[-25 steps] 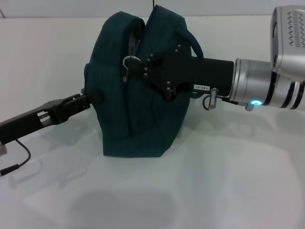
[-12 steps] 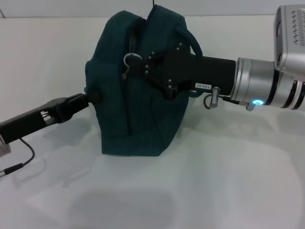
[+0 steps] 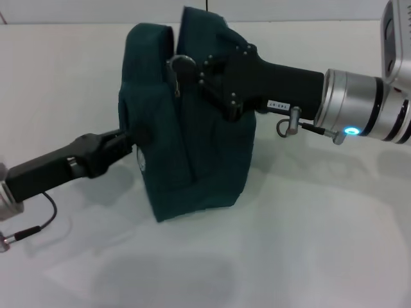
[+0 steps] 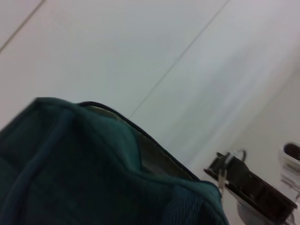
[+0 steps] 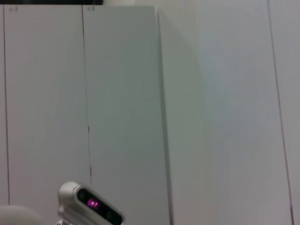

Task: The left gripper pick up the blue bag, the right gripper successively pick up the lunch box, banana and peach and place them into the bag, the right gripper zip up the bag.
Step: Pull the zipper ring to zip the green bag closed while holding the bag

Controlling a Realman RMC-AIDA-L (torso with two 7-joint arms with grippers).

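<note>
while the blue bag (image 3: pixel 186 122) stands upright on the white counter (image 3: pixel 308 224), the right end effector (image 3: pixel 192 70) reaches in from the bag's right side at its top, right at the ring zipper pull (image 3: pixel 180 64); its fingers are closed on the ring. the zipper line runs down the bag's face below the pull. the left end effector (image 3: pixel 131 138) presses against the bag's left side, about halfway up, its grip hidden.

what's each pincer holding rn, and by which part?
Left pincer grips the blue bag at its side. Right pincer is at the ring zipper pull on the upper part of the bag; it's clamped on it.
</note>
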